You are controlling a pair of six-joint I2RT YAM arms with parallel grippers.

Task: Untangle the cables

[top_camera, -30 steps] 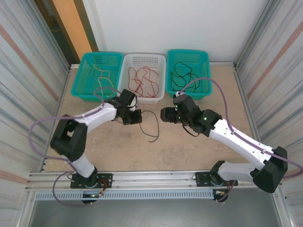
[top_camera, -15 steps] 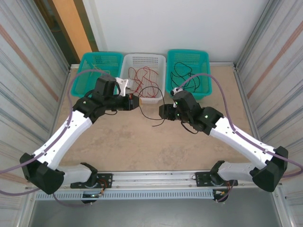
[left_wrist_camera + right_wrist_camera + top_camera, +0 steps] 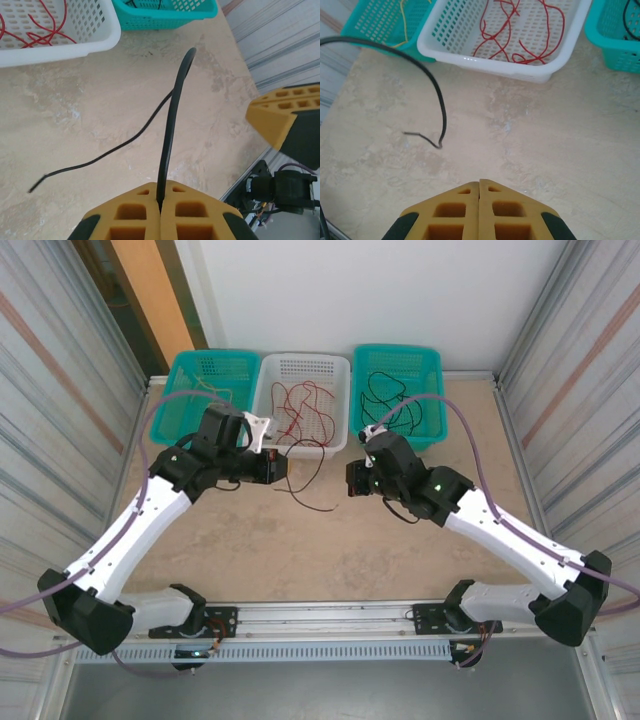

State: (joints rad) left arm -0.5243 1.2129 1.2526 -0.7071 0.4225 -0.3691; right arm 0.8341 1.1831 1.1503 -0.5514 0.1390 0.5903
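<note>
Logged left gripper pinched shut on black cable, cable arcing up from the fingers, free end hanging above the table. Noted right gripper closed together, holding nothing, above the table. Spotted red cables in white basket, black cables in right teal basket.

A lab test cell: corrugated metal walls, aluminium mounting rail, plastic sorting baskets.
</note>
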